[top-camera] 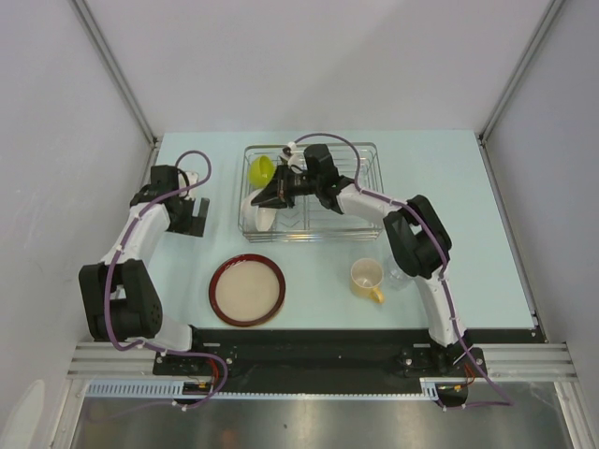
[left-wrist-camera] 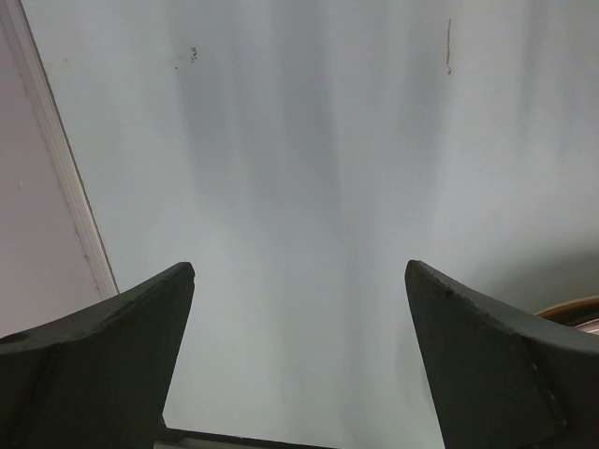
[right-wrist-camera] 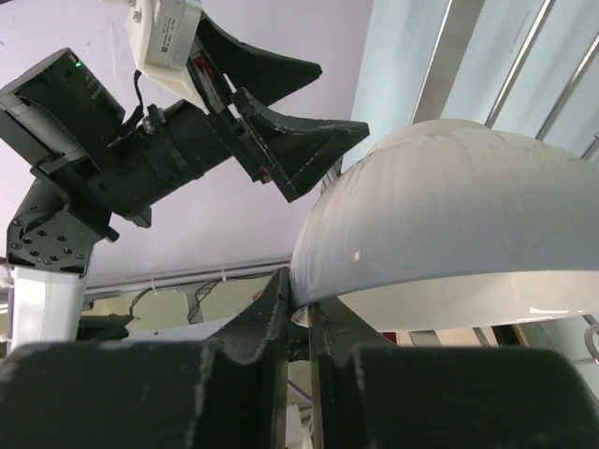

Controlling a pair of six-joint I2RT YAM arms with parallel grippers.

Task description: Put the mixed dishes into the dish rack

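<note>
Plate first, nearest the arm bases: the dark-red-rimmed beige plate (top-camera: 247, 289) lies flat on the pale surface (top-camera: 468, 215), round and shallow, with a glossy dark lip. To its right the pale yellow mug (top-camera: 367, 278) stands upright with its handle turned toward the near edge. Just beside it is the small clear glass (top-camera: 397, 275), partly hidden by the right arm.

Farther back on the left, the left hand (left-wrist-camera: 299, 267) hovers over bare surface with its dark wedge-shaped fingers spread wide and nothing between them. A sliver of the plate's rim shows at the right edge of its wrist view. This hand is the nearer one to the plate.

Beyond these sits the dish rack (top-camera: 367, 150), a rectangular basket of thin silver wire. The right hand (right-wrist-camera: 301, 313) reaches into its left end, fingers drawn narrow and pinching the rim of the white bowl (right-wrist-camera: 449, 215). The bowl is smooth, matte and domed, and it is tipped up on edge. It projects downward from the fingertips, over the rack's near-left part, with wire bars visible behind it. Whether it already bears on the wires I cannot tell.

Just beyond it, in the far-left corner of the rack, the lime-green bowl (top-camera: 261, 169) also lies tipped on its side.

The coming move looks to turn on the bowl sitting over the rack's left end: it should go straight down between the bars, short of the green bowl, and then be let go.
</note>
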